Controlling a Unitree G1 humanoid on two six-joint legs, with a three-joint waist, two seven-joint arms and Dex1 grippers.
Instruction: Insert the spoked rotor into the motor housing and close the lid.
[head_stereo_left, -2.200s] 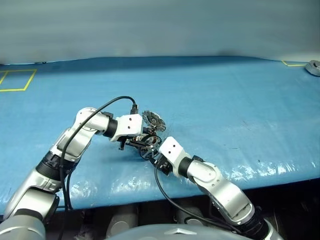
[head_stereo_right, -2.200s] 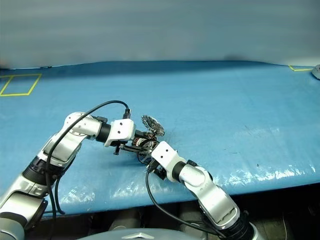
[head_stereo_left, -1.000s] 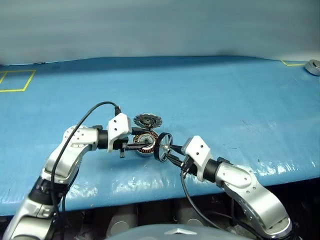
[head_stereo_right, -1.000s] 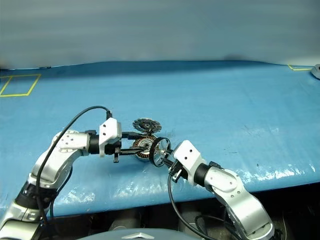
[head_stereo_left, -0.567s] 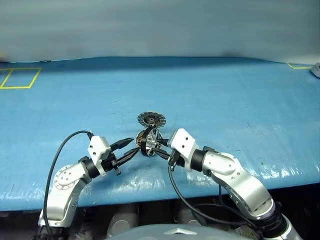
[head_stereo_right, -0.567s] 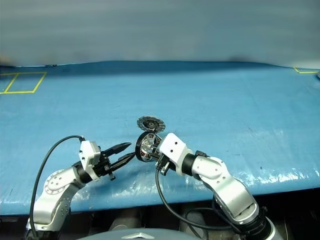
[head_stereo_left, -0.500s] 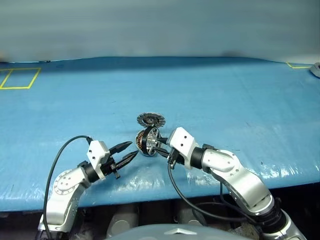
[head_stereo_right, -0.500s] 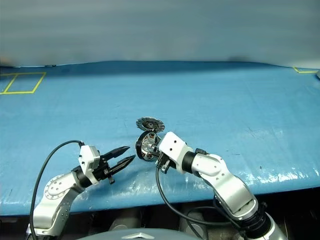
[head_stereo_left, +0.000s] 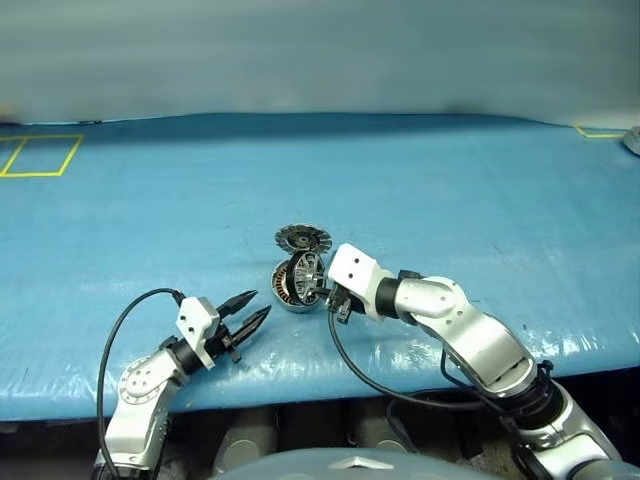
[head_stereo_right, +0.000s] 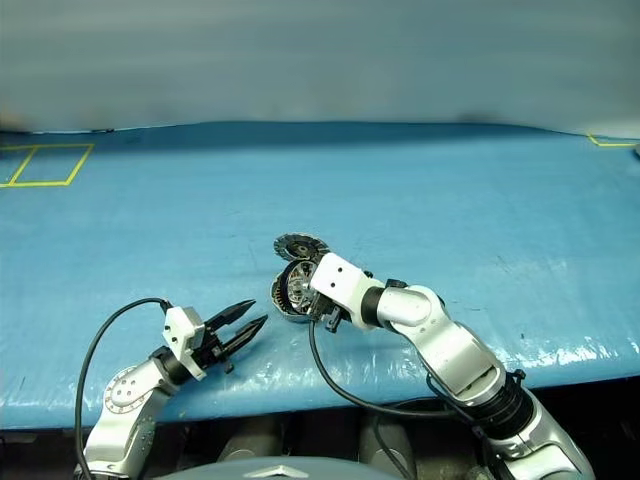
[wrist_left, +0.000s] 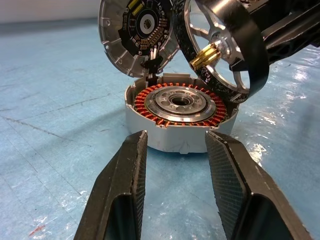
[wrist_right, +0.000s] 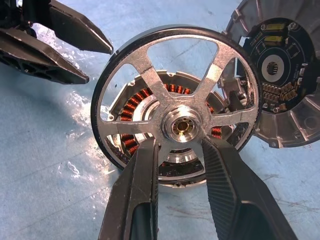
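Gripping the shiny spoked silver rotor (wrist_right: 177, 125) by its hub, the right tool (wrist_right: 180, 165) has tilted it over the round copper-wound housing (wrist_left: 180, 112); the lid (head_stereo_left: 302, 238) stands open at 12 o'clock, while the left tool (head_stereo_left: 248, 312), open and empty, has withdrawn toward 7 o'clock.

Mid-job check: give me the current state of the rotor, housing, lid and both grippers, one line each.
Rotor: held on edge by the hub, tilted over the housing, not seated.
Housing: upright on the table, open, copper windings exposed, empty.
Lid: open, standing up from the housing's rim.
Right gripper: shut on the rotor's hub.
Left gripper: open, empty, apart from the housing and pointing at it.
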